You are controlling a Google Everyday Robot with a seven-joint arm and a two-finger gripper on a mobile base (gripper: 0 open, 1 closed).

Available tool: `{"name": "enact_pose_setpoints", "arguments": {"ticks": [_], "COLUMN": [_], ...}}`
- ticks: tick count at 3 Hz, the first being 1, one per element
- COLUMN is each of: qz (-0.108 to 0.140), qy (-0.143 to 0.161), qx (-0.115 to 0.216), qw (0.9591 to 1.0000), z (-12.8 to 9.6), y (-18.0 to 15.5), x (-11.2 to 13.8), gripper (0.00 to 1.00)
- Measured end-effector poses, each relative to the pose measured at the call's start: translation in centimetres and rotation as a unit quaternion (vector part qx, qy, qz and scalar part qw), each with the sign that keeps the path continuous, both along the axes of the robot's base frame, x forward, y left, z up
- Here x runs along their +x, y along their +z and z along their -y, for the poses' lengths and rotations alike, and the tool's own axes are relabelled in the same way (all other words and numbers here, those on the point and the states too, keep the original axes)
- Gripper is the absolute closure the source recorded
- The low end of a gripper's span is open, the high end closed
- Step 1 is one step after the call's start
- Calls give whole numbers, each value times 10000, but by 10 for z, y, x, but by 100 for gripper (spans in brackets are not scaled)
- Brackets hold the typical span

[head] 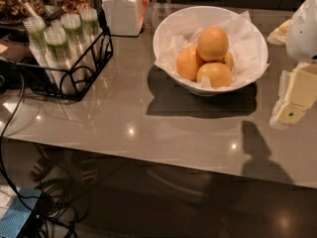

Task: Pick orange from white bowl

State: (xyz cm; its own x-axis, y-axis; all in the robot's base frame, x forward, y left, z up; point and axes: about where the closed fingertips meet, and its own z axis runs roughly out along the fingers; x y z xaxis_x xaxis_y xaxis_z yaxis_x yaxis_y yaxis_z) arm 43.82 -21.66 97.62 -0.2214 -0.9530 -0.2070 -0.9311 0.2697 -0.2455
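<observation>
Well left of the white bowl, a black wire rack holds stacked cups, and a white lidded jar stands just behind the bowl's left side. The bowl sits on the grey surface, lined with crumpled paper. Inside it, the orange rests on top of three other oranges. The tool hangs right of the bowl, apart from it, with nothing visible in it; it is wide open. A sideways approach could knock the rim and shove the bowl. An off-centre grip on the smooth fruit could let it slip or topple the pile, and loose paper may snag.
</observation>
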Motion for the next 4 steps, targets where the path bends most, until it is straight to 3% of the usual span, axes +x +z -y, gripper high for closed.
{"name": "enact_pose_setpoints", "arguments": {"ticks": [1,2,4], "qz": [13,49,-11], "qy": [1,72,531], "qx": [10,126,703], "qw": [10000,9999,9961], "z": [0,-5,-26], "y": [1,7,12], "x": [1,27,114], "gripper": [0,0,0]}}
